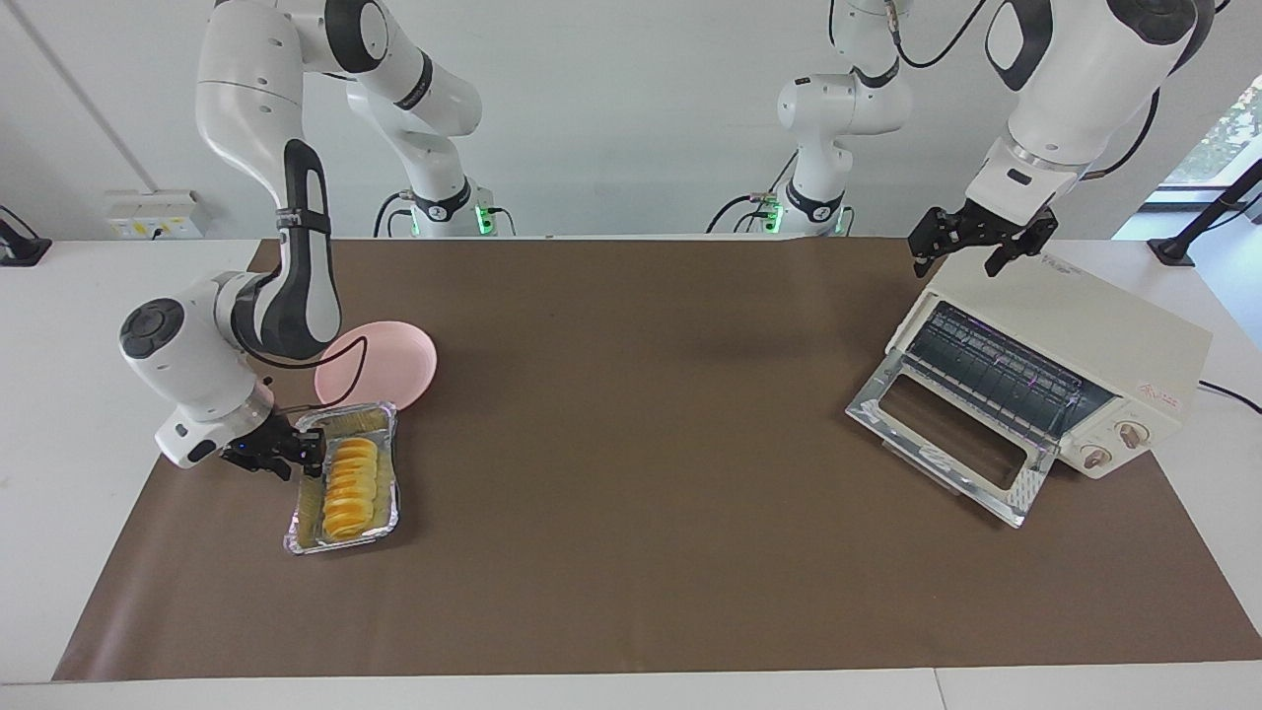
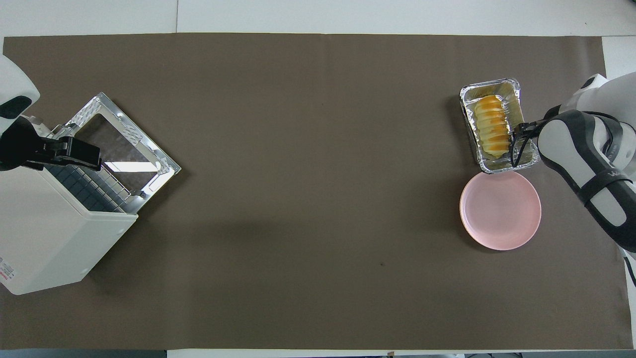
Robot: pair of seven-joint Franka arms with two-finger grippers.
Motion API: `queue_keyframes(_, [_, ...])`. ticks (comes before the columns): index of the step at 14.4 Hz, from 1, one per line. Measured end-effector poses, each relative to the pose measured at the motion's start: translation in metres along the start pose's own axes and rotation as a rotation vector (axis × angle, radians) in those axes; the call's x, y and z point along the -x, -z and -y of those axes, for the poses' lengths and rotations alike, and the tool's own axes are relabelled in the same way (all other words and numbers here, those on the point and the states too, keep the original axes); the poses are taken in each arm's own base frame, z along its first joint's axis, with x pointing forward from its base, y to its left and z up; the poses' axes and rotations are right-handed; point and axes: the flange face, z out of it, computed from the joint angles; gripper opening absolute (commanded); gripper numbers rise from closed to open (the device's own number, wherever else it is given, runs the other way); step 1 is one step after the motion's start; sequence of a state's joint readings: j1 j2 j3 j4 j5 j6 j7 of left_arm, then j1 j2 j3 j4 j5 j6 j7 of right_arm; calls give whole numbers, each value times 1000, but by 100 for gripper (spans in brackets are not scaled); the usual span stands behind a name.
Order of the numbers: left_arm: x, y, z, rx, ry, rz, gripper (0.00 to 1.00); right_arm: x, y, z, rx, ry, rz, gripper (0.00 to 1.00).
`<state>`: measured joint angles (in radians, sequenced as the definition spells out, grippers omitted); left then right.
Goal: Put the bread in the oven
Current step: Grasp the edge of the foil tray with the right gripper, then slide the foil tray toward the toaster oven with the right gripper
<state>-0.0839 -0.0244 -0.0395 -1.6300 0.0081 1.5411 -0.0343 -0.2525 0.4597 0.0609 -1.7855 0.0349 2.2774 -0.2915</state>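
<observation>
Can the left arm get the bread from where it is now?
Probably not easily. The left gripper waits open over the oven, while the bread lies in the foil tray at the right arm's end, where the right gripper is on the tray's rim.

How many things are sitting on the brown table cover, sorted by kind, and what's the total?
Toaster oven: 1
Foil tray: 1
Bread loaf (in the foil tray): 1
Pink plate: 1
Total: 4

Golden ridged bread (image 1: 350,485), silver foil tray (image 1: 296,525), pink plate (image 1: 389,360), seemingly cream oven (image 1: 1085,335)
</observation>
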Motion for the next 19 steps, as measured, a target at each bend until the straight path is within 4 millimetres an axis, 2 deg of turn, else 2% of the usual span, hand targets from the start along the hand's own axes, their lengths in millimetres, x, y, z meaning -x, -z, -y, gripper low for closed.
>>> queue_keyframes(8, [0,0,0,0,0,0,100,-6,8,-1,4,1,-17,0])
queue_keyframes(11, [0,0,0,0,0,0,100,-16,20,10,5,19,-44,0])
queue_keyframes(13, [0,0,0,0,0,0,100,-28,31,36,3,28,-68,0])
queue_keyframes(16, [0,0,0,0,0,0,100,-43,52,96,-6,51,-80,0])
queue_keyframes(18, [0,0,0,0,0,0,100,-48,63,148,-19,35,-73,0])
queue_keyframes(19, [0,0,0,0,0,0,100,-50,65,181,-25,21,-74,0])
